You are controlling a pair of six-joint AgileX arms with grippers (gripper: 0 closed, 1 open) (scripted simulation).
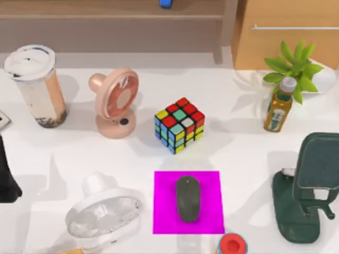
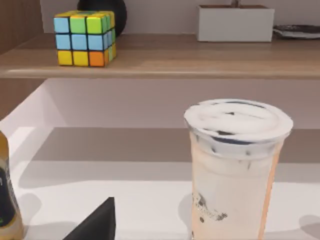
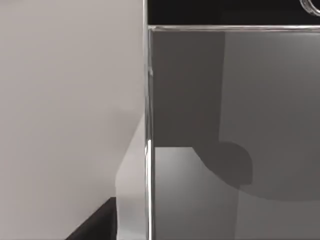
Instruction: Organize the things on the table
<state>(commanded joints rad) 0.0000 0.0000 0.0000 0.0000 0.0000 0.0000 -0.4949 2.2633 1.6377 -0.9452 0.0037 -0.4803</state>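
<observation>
The dark grey mouse lies on a magenta mat at the front middle of the white table. The tall white-lidded cup stands upright at the back left; in the left wrist view the cup is close ahead of my left gripper, of which a dark corner shows. My left arm sits at the table's left edge. An empty dark green stand is at the right. A grey panel with silver edges is close before my right gripper.
A pink fan, a Rubik's cube and a white fan stand mid-table. A juice bottle and a plant are at the back right. A red-capped thing is at the front edge. A shelf carries another cube.
</observation>
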